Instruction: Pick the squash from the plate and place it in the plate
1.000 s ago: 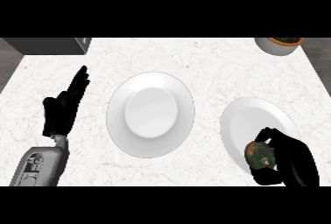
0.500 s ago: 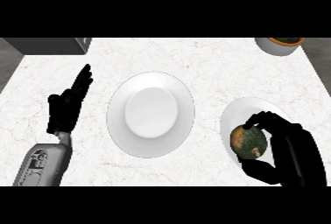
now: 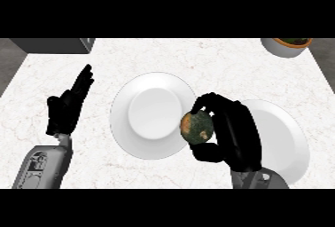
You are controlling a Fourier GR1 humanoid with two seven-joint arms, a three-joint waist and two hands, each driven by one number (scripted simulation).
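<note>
Right hand (image 3: 229, 133) curls round the squash (image 3: 197, 126), fingers over its top, thumb under. Squash sits in the gap between the two plates, overlapping the right rim of the centre plate (image 3: 147, 80); whether it is lifted or touching that rim cannot be told from this steep angle. Right plate (image 3: 288, 133) lies behind the hand, only its left part hidden.

Squash: small, roundish, mottled green and orange-brown, dull skin. Judged stiff and solid, rind hard enough to take a wrap-round hold without bruising. Likely fairly light for a hand this size. Round shape is the risk: it could roll once set down, so the shallow well of the centre plate is the better landing spot, not the sloped rim. Hold across the widest part, as now, looks right.

Plates: white, smooth, glossy, broad flat rim round a shallow dished middle. Probably hard and slick; a round squash may slide on them.

Counter (image 3: 216, 57): pale marble look, faint veining, flat.

Left hand (image 3: 65, 108): open, fingers straight and up, resting at the left, well apart from the plates.

Pot (image 3: 286, 46) at top right edge, partly cut off.
</note>
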